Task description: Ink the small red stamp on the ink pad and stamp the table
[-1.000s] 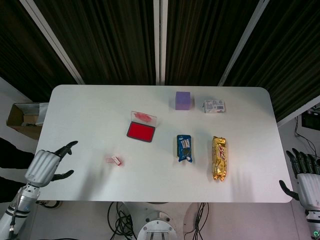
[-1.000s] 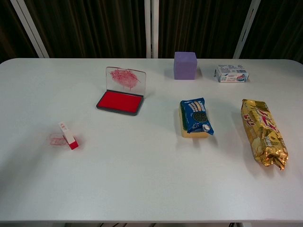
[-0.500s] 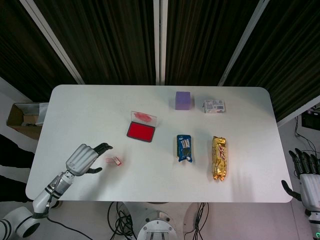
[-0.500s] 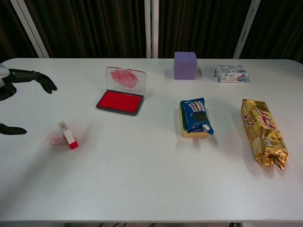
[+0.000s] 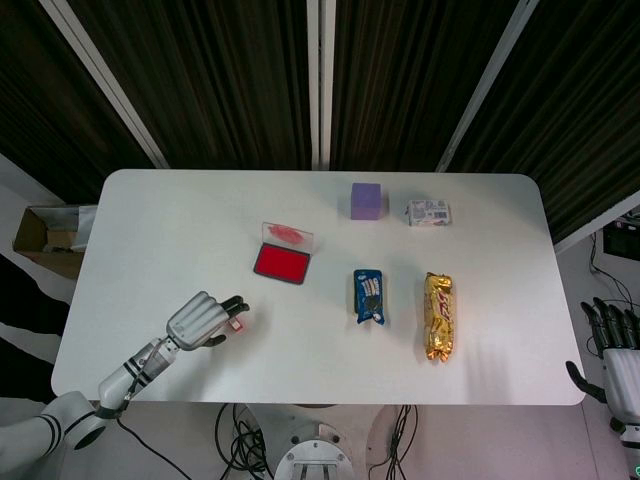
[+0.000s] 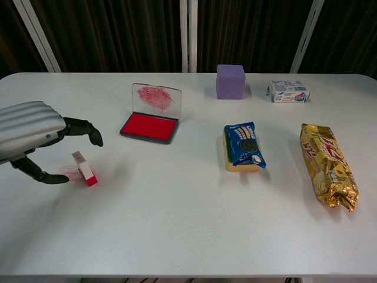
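The small red stamp stands upright on the white table, left of centre, beside a faint red ink mark. In the head view the stamp peeks out just past my left hand's fingertips. My left hand hovers over and around the stamp with fingers apart and curved, thumb low on the table side, holding nothing. The open ink pad with its red cushion and raised clear lid stands behind the stamp. My right hand hangs off the table's right edge, fingers apart.
A purple cube and a small white packet stand at the back. A blue cookie pack and a gold snack bag lie right of centre. A cardboard box sits off the table's left side.
My left hand has swept in from the table's left edge to the stamp and now arches over it. The stamp and the right hand have not moved.
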`<state>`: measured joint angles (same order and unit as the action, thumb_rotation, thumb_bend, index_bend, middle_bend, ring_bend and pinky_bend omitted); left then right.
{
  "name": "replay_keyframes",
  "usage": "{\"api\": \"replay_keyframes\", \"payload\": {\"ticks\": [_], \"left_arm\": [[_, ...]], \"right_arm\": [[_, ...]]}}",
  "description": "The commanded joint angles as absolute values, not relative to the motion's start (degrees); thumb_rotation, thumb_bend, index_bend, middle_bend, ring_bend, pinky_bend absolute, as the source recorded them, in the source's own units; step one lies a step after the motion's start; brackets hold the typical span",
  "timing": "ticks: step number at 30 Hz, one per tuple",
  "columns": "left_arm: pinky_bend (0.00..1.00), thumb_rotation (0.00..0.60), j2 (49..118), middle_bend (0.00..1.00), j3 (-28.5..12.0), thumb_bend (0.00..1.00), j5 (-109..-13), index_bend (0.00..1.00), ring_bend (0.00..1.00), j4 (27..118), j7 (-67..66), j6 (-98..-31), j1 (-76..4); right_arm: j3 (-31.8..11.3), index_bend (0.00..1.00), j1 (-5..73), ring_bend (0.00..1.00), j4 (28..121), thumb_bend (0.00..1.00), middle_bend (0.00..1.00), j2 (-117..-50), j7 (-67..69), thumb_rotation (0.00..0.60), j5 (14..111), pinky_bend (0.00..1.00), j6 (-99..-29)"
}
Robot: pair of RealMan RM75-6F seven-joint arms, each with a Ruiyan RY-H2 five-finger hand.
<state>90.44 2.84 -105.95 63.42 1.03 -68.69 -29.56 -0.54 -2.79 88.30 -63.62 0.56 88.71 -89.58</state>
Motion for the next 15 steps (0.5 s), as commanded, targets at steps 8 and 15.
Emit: {"api": "replay_keyframes", "payload": {"ticks": [8,15], "left_arm": [[1.00,0.600,94.40,0.39,4.78,0.18,-105.85,0.36,0.93,56.14,2.09,-69.27,-31.26],[1.00,0.600,96.14,0.44,5.46,0.19,-105.56,0.41,0.93,52.94,2.25,-70.25,-31.69]], "right_arm": [[-0.66,0.00,-2.87,0.00,87.72,0.19,0.00,-63.75,0.91,0.600,88.01,0.00,-89.17],[-0.65,0.00,-2.67,0.00,87.98,0.20,0.00,-63.88,0.37,0.600,88.06,0.00,-88.78]]}}
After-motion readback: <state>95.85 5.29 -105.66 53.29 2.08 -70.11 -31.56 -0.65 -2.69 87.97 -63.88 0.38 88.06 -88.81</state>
